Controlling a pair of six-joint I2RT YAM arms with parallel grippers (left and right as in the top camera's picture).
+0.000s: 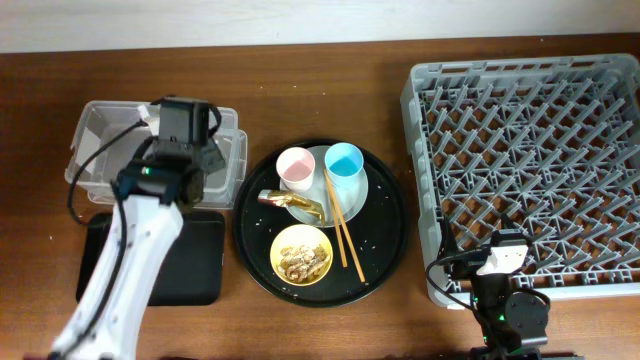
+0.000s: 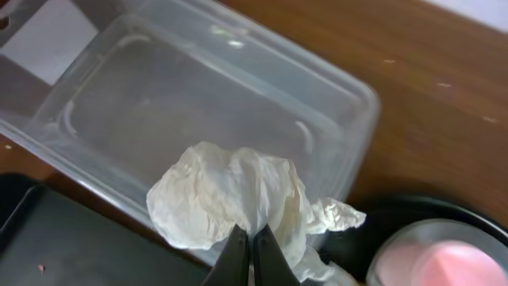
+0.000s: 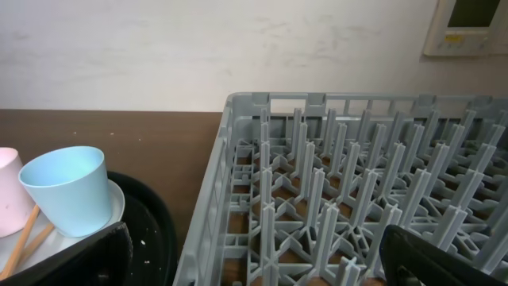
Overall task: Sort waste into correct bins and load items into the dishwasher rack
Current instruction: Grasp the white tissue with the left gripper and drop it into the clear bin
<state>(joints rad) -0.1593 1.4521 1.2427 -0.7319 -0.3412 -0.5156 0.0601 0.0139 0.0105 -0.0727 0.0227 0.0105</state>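
Note:
My left gripper point(image 2: 252, 248) is shut on the crumpled white tissue point(image 2: 238, 199) and holds it over the near right rim of the clear tub point(image 2: 182, 103); overhead the tub point(image 1: 95, 150) lies at the left with the shallow black tray point(image 1: 200, 260) in front of it. My right gripper point(image 3: 254, 262) is open and empty at the front edge of the grey rack point(image 3: 333, 183), which shows overhead point(image 1: 530, 160). The pink cup point(image 1: 295, 168), blue cup point(image 1: 343, 162), gold wrapper point(image 1: 292, 203), chopsticks point(image 1: 342, 222) and yellow bowl with scraps point(image 1: 301, 253) sit on the round tray.
The large round black tray point(image 1: 385, 235) lies in the middle, between the bins and the rack. A pale plate point(image 1: 355, 195) sits under the cups. The left arm point(image 1: 130, 260) reaches over the shallow black tray. A white wall runs along the back.

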